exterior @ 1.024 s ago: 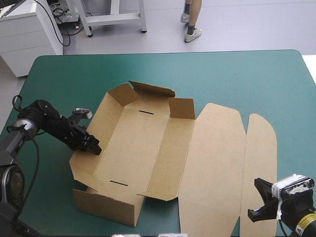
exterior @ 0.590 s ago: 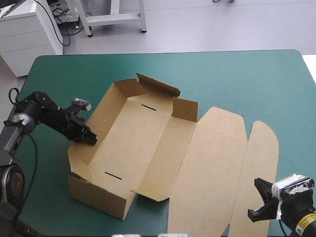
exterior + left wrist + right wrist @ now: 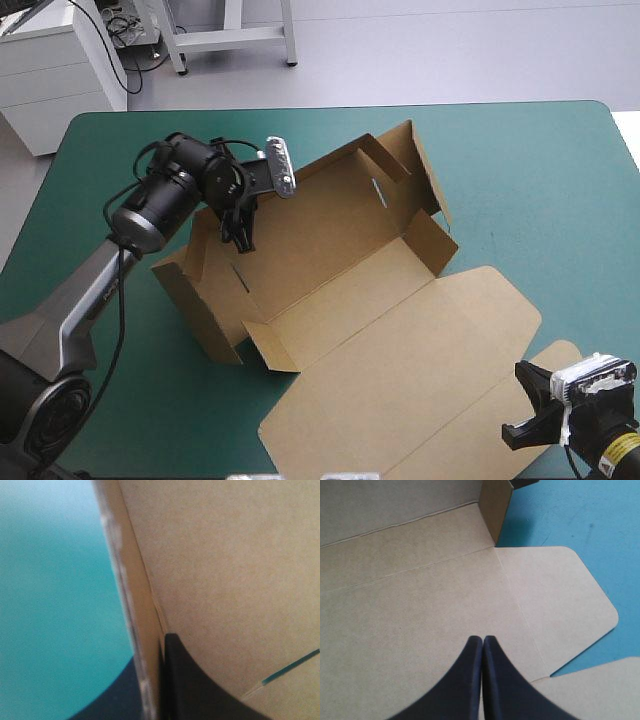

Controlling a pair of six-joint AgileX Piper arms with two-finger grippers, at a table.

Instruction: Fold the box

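One box wall between left fingers

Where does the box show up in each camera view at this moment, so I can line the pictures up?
High view: the box lies in the middle of the table, the left gripper pinching its far-left wall.
Left wrist view: that wall stands between the fingers.
Right wrist view: its flat lid lies under the shut right gripper.
Shared landmark: the lid's rounded flap, seen in high and right wrist views only.
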